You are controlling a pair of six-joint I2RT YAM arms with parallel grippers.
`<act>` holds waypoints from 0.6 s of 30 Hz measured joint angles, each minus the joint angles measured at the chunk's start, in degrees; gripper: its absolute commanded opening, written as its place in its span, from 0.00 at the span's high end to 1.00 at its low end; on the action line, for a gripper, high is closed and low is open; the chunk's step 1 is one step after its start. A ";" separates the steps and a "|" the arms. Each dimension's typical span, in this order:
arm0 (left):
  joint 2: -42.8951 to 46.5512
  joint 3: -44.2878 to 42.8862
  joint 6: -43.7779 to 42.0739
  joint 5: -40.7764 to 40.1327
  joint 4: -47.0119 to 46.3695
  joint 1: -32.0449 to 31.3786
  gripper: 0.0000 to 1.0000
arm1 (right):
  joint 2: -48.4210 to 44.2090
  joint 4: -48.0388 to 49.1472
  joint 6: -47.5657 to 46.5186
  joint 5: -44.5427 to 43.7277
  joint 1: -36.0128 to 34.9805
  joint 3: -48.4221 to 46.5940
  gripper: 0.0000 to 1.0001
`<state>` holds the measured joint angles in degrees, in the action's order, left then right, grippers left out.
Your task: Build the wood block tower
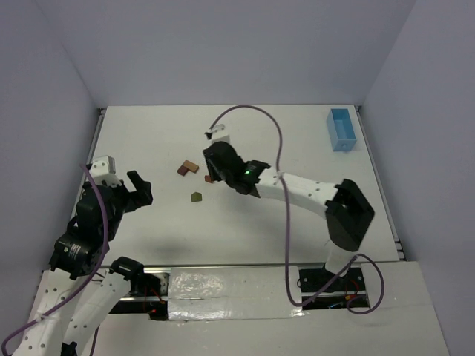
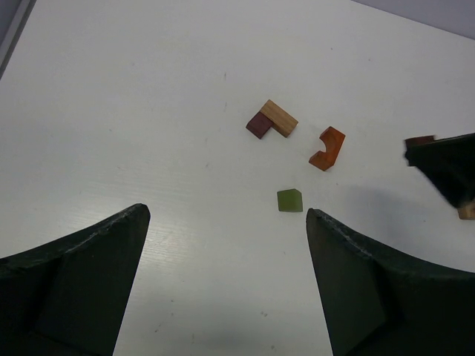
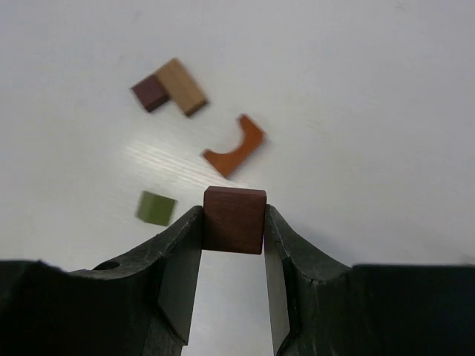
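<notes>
Clenched between the 2 fingers of my right gripper [image 3: 234, 222] is a reddish-brown wooden cube [image 3: 234, 216], squeezed on its 2 side faces. It clears the white table [image 1: 297, 133]. Just beside the fingertips an orange arch-shaped wooden block [image 3: 236, 146] lies flat. Left of that, a tan rectangular wooden block [image 3: 181, 87] touches a small dark brown wooden cube [image 3: 149, 93], and the 2 form an L. An olive green wooden cube [image 3: 156, 208] sits alone, nearer than that pair and apart from the other pieces. My left gripper [image 2: 226, 215] hangs at the left with its jaws spread wide and grasping nothing, well apart from all the loose pieces. A light blue rectangular box [image 1: 342, 130] stands at the far right.
</notes>
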<state>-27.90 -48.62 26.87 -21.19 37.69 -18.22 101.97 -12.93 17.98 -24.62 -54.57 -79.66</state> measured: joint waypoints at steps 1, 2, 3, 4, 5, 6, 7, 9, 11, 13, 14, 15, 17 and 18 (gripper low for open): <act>0.00 0.00 0.00 0.00 0.00 0.00 0.00 | -3.13 0.94 -0.59 0.59 1.55 2.64 0.69; 0.00 0.00 0.00 0.00 0.00 -0.04 0.01 | -6.43 1.46 -1.33 1.55 3.65 5.77 0.69; 0.00 0.00 0.00 0.00 0.00 -0.07 0.01 | -8.96 1.97 -2.19 2.19 5.86 8.72 0.69; -0.04 0.00 0.00 0.00 0.00 -0.09 0.01 | -11.15 2.67 -2.99 2.91 8.20 11.87 0.68; -0.07 0.00 0.00 0.00 0.00 -0.11 0.00 | -13.03 3.08 -4.07 3.52 10.67 14.97 0.68; -0.09 0.00 0.00 -0.02 0.00 -0.11 0.00 | -14.27 3.15 -4.85 3.93 12.83 17.66 0.68; -0.15 0.00 0.00 -0.02 0.00 -0.15 0.01 | -15.19 2.73 -5.73 4.33 15.02 20.11 0.68; -0.33 0.00 0.00 -0.04 0.00 -0.22 0.00 | -15.65 2.32 -7.13 5.51 18.43 23.54 0.68; -0.68 0.00 0.00 -0.11 0.00 -0.26 0.00 | -15.65 2.29 -8.39 7.04 21.16 25.90 0.69; -0.94 0.00 0.00 -0.17 0.00 -0.26 0.01 | -15.65 2.34 -9.49 8.63 23.17 27.17 0.69; -1.05 0.00 0.00 -0.20 0.00 -0.26 0.00 | -15.65 2.67 -10.16 9.64 24.55 27.67 0.69; -1.16 0.00 0.00 -0.20 0.00 -0.26 0.01 | -15.65 2.82 -10.60 10.56 25.55 27.93 0.69; -1.42 0.00 0.00 -0.17 0.00 -0.26 0.01 | -15.65 3.56 -11.58 12.52 27.89 28.48 0.68; -1.64 0.00 0.00 -0.17 0.00 -0.26 0.00 | -15.65 3.78 -11.91 13.33 28.87 28.65 0.68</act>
<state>-29.54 -48.62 26.87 -21.37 37.69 -18.48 86.32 -9.15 6.07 -11.29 -25.69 -51.00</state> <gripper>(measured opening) 0.994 0.428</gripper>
